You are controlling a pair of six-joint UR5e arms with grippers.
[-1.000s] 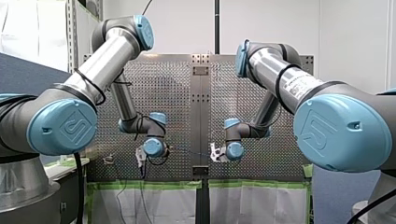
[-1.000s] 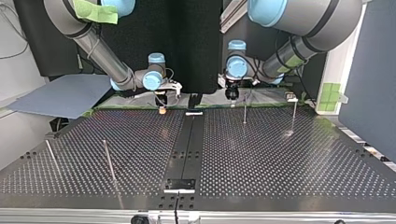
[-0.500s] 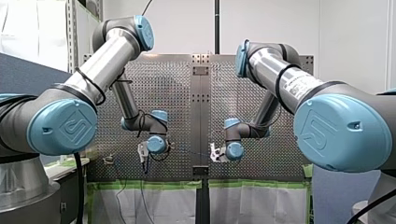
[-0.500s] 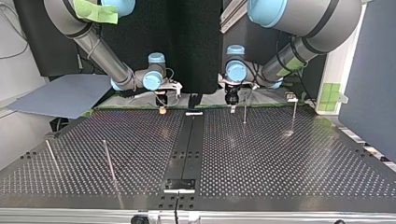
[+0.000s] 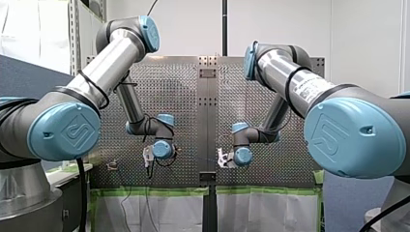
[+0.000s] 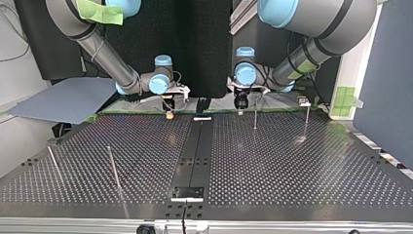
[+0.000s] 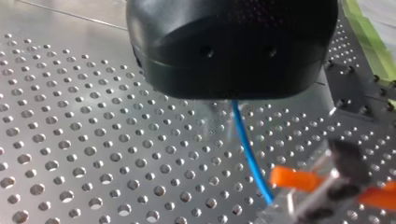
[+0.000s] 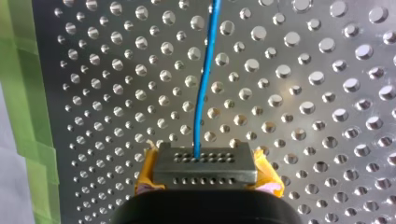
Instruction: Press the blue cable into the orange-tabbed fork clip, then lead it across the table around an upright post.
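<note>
Where my right gripper (image 8: 204, 164) sits closest in its own wrist view, yellow-orange pads (image 8: 268, 175) flank a drilled metal block (image 8: 205, 169). Its jaws stand narrow, pinched on the blue cable (image 8: 203, 74), which leaves between them and runs straight ahead over the perforated table (image 8: 327, 116). My left gripper (image 7: 231, 70) shows only its black housing. The cable comes out from under it and slopes ahead to orange pieces (image 7: 294, 178) beside a dark part; cannot tell pad or clip tab. Left grip: cannot tell, the housing hides it. Front view: left gripper at about 8 o'clock of the table, right near 6, with a thin cable span between them crossing the centre strip (image 5: 207, 121). Top view: right gripper at 11 o'clock with an orange bit (image 6: 168, 115) under it at table level, left gripper at 1 o'clock. One upright post (image 6: 255, 117) stands just beside the left gripper, and a second post (image 6: 307, 119) at 2 o'clock. Farthest from the arms, two more posts (image 6: 113, 168) (image 6: 53, 163) stand at 9 o'clock, well apart from the cable.
</note>
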